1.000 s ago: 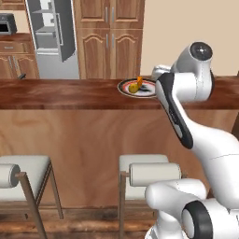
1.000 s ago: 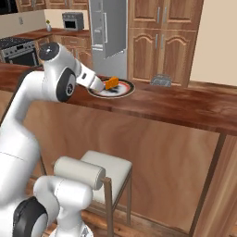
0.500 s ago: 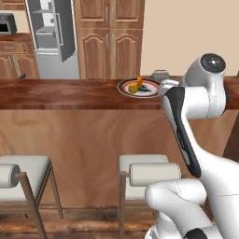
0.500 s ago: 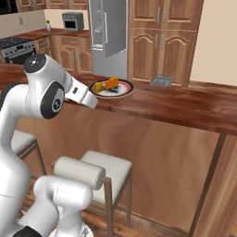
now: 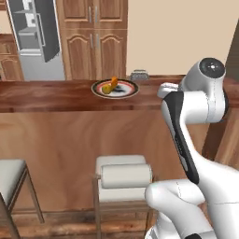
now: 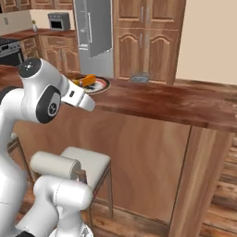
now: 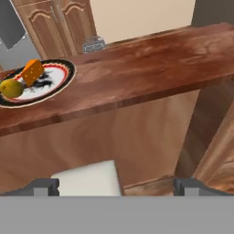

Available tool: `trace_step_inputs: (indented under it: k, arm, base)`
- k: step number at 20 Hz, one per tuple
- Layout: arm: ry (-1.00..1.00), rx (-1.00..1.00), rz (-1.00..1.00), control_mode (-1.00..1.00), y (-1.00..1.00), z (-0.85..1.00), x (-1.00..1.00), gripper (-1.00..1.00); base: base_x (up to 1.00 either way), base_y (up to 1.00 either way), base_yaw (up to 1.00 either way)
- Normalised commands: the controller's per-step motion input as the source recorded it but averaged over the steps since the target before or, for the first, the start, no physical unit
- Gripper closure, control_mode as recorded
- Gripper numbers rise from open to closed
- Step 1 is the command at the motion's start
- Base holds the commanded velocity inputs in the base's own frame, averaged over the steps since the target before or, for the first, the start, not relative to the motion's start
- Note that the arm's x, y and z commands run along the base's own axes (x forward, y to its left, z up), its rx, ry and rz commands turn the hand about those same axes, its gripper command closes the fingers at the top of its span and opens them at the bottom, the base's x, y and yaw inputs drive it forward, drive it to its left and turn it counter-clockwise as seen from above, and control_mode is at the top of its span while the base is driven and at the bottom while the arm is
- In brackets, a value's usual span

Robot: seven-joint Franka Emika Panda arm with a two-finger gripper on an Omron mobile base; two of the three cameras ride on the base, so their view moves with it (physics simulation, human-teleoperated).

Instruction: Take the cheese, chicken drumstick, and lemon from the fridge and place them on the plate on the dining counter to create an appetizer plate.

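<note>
One plate [image 7: 58, 84] sits on the dining counter [image 7: 151, 64], toward its left part in the hand view. On it lie one cheese wedge [image 7: 33, 72] and one lemon [image 7: 11, 87], close beside each other, the lemon at the plate's left edge and the cheese just right of it. In the left base view the plate [image 5: 127, 92] shows an orange-yellow lump [image 5: 110, 86] on its left half; the two foods cannot be told apart there. In the right base view the plate [image 6: 102, 85] is partly behind the arm, with the orange cheese [image 6: 87, 81] showing on it. I cannot make out a drumstick on the plate.

The gripper [image 7: 116, 186] hangs in front of the counter's wooden side, well apart from the plate, its two tips spread wide with nothing between them.

One fridge [image 5: 35, 39] stands behind the counter, its door swung open, grey shelves showing. One small grey object [image 7: 93, 45] rests at the counter's far edge, right of the plate. Two stools are in the left base view: one [image 5: 122, 176] under the plate's stretch of counter, another [image 5: 10, 173] at the left edge.
</note>
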Motion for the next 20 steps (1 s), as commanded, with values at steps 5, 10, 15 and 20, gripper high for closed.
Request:
trace_step_inputs:
  k: [5,10,15,20]
  arm:
    - [0.00,0.00,0.00,1.00,0.00,0.00,0.00,-1.00]
    - [0.00,0.00,0.00,1.00,0.00,0.00,0.00,-1.00]
    - [0.00,0.00,0.00,1.00,0.00,0.00,0.00,-1.00]
    - [0.00,0.00,0.00,1.00,0.00,0.00,0.00,-1.00]
  base:
    - [-0.03,-1.00,-0.28]
    - [-0.01,-1.00,-0.25]
    - [0.16,-1.00,-0.16]
    - [0.61,-1.00,-0.03]
